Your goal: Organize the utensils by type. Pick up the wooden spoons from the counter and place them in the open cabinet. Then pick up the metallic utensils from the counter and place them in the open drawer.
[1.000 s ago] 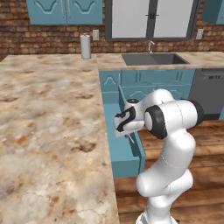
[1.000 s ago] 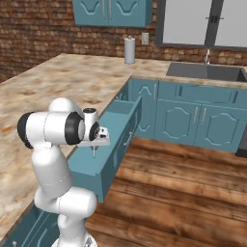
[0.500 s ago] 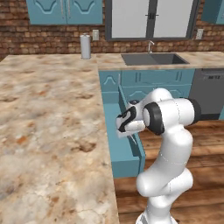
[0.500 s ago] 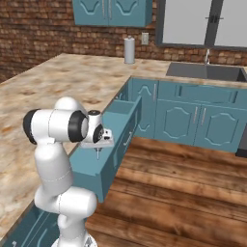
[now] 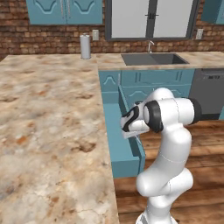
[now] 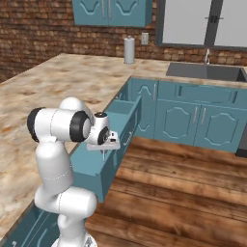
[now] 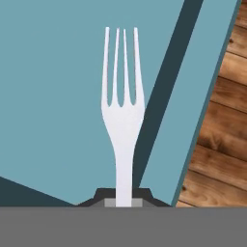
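Since a second ago my arm has swung a little further from the counter over the open drawer [image 5: 124,148], so my gripper [image 7: 123,198] now hangs nearer its front panel. My jaws are closed down to almost nothing on the handle of a white fork [image 7: 122,116], which sticks straight out ahead of them, prongs away from me. I judge this means the carry is nearly done: the fork is one of the metal pieces, it belongs in this drawer, and what is left is to lower it and let go.

From the camera on my hand I see the fork clearly against the flat teal floor of the drawer, with the drawer's side wall and the wooden floor [image 7: 217,135] running off to the right. That tells me the prongs are over the inside, though the handle end sits close to the wall.

From the left base camera my hand [image 5: 131,124] sits just above the drawer's front rim, away from the counter [image 5: 48,131], but the fork is too thin to make out. From the right base camera a thin sliver hangs below my hand [image 6: 102,140], over the inside of the drawer.
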### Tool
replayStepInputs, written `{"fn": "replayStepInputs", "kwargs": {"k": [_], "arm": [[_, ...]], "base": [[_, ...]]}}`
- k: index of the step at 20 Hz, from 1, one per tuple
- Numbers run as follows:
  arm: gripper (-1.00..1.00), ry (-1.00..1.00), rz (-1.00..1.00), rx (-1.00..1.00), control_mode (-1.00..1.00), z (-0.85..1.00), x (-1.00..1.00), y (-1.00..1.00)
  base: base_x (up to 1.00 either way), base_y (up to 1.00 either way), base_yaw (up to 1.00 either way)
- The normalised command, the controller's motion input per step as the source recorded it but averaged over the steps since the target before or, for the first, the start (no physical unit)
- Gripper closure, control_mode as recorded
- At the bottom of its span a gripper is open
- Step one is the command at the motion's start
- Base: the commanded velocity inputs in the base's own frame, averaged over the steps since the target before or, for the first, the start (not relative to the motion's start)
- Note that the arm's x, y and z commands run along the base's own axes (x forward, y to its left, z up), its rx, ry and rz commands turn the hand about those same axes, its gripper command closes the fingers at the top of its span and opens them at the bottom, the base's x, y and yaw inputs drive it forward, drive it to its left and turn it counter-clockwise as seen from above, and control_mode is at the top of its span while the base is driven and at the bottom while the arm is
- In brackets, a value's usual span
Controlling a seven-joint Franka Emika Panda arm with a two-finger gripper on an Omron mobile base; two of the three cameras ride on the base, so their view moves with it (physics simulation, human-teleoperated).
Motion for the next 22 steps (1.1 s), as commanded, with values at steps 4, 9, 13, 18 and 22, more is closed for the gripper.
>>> {"fn": "replayStepInputs", "kwargs": {"k": [4,9,13,18,22], "arm": [[1.00,0.00,0.00,0.00,-1.00,-0.14,0.00,-0.27],[1.00,0.00,0.00,0.00,-1.00,-0.28,0.10,-0.08],[1.00,0.00,0.00,0.00,-1.00,-0.36,0.09,-0.04],[1.00,0.08,-0.02,0.00,-1.00,-0.33,0.00,-0.30],[1.00,0.09,-0.03,-0.04,-1.00,-0.50,0.03,-0.49]], "base": [[0.00,0.00,0.00],[0.00,0.00,0.00],[0.00,0.00,0.00],[0.00,0.00,0.00],[0.00,0.00,0.00]]}}
